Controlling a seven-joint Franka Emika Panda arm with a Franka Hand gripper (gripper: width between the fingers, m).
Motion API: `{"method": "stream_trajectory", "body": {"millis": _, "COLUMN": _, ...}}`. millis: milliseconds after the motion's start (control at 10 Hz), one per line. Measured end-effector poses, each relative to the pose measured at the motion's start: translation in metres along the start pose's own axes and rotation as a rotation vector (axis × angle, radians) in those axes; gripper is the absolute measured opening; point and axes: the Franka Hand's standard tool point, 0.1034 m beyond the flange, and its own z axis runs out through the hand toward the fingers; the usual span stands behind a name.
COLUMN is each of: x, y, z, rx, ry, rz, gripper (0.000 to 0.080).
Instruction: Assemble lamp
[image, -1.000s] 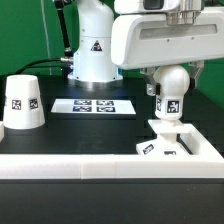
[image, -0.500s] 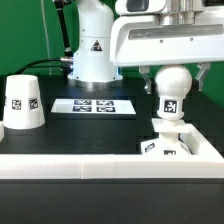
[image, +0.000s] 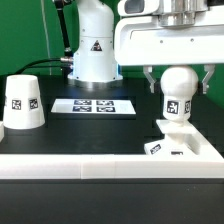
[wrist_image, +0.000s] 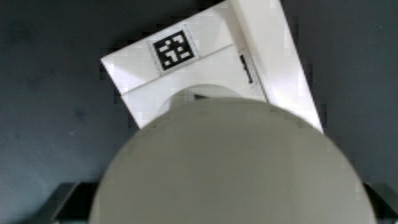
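White matte plastic makes up every lamp part in sight. The ball-shaped bulb (image: 178, 100) sits at mid-height in the exterior view's right half, its square tag facing the camera. The tool (image: 178, 84) is clenched on it, with dark fingers (image: 150, 80) pressed to either side. Directly under the bulb, the low angular base (image: 182, 143) lies on the black tabletop (image: 90, 130) in the exterior view's lower right. The bulb's foot touches the base.

In the wrist view the rounded bulb (wrist_image: 222, 160) fills the foreground, and the base (wrist_image: 267, 60) stretches out beyond it with one tag showing.

The tapered shade (image: 22, 103) stands mouth down at the exterior view's left edge, well apart from the bulb. The marker board (image: 93, 105) lies flat between them, further back. A long white rail (image: 90, 165) runs across the lower part of the exterior view, in front of the base
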Motion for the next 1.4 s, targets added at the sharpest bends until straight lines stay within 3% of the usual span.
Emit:
{"method": "stream_trajectory", "body": {"millis": 300, "x": -0.0008, "y": -0.0013, "z": 0.0000, "rx": 0.012, "ry": -0.008, "rz": 0.204, "gripper": 0.0579}}
{"method": "stream_trajectory", "body": {"millis": 700, "x": -0.0021, "y": -0.0023, "z": -0.0003, "rx": 0.039, "ry": -0.062, "rz": 0.667, "gripper": 0.0579}}
{"method": "stream_trajectory", "body": {"millis": 1000, "x": -0.0034, "y": -0.0040, "z": 0.0014, "rx": 0.039, "ry": -0.079, "rz": 0.842, "gripper": 0.0579}}
{"method": "stream_trajectory", "body": {"millis": 1200, "x": -0.0036, "y": -0.0042, "z": 0.0017, "rx": 0.040, "ry": -0.078, "rz": 0.821, "gripper": 0.0579}}
{"method": "stream_trajectory", "body": {"millis": 1300, "x": -0.0024, "y": -0.0037, "z": 0.0017, "rx": 0.046, "ry": -0.069, "rz": 0.721, "gripper": 0.0669}}
{"method": "stream_trajectory", "body": {"millis": 1400, "x": -0.0051, "y": -0.0076, "z": 0.0015, "rx": 0.045, "ry": -0.067, "rz": 0.699, "gripper": 0.0692}}
